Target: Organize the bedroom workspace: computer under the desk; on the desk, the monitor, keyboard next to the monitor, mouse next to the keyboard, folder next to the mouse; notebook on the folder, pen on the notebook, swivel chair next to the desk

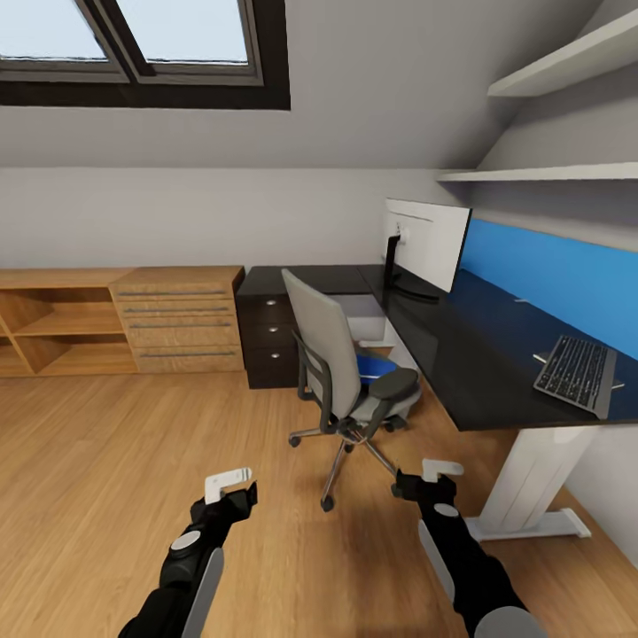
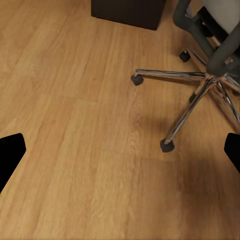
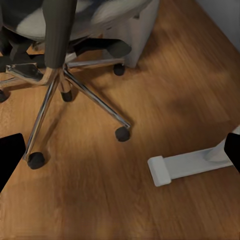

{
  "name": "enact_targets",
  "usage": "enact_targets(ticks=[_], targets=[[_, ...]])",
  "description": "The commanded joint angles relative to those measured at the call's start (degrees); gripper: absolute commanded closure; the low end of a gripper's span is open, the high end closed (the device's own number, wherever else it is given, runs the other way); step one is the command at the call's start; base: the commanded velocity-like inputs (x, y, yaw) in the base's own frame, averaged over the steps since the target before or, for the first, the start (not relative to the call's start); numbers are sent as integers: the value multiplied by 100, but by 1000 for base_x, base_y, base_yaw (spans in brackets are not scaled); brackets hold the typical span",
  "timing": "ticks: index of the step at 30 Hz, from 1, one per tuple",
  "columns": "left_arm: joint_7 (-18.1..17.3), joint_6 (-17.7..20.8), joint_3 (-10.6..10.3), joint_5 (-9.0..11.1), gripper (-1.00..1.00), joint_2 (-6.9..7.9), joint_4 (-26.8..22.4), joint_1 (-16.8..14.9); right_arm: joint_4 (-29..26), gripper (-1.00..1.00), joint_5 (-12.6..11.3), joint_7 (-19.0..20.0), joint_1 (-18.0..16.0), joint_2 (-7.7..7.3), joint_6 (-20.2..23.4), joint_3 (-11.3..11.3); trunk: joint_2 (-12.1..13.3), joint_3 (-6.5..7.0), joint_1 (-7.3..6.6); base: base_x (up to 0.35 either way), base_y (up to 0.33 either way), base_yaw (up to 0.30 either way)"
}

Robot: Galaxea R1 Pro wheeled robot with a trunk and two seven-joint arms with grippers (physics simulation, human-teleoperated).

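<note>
The grey swivel chair [image 1: 341, 368] stands on the wood floor in front of the black desk [image 1: 470, 354], with the blue folder [image 1: 378, 364] lying on its seat. On the desk, the monitor [image 1: 427, 244] stands at the corner and the keyboard [image 1: 577, 373] lies near the front right edge. The light grey computer [image 1: 361, 317] sits under the desk behind the chair. Both grippers hang low over the floor, short of the chair: my left gripper [image 1: 235, 487] and my right gripper [image 1: 425, 477] are open and empty. The chair's chrome base [image 2: 200, 87] [image 3: 60, 85] lies ahead of them. The notebook is out of view.
A light wooden dresser [image 1: 182, 319] and open shelves [image 1: 53, 323] line the back wall at left. The black drawer unit [image 1: 268, 341] stands beside them. The desk's white foot [image 3: 187, 165] rests on the floor at right. Wall shelves [image 1: 567, 62] hang above the desk.
</note>
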Motion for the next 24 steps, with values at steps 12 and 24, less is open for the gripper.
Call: enact_targets(ticks=[12,24], targets=[[50,27,-10,66,-100,2,-216,125,-340,-100,-13,-10,186,29,52,10,-485,-222,264,0,0,0],[45,30,-10,80,-100,2,-292,134,-347,-100,-18,-10,198,33,32,12,-967,-437,527,0,0,0]])
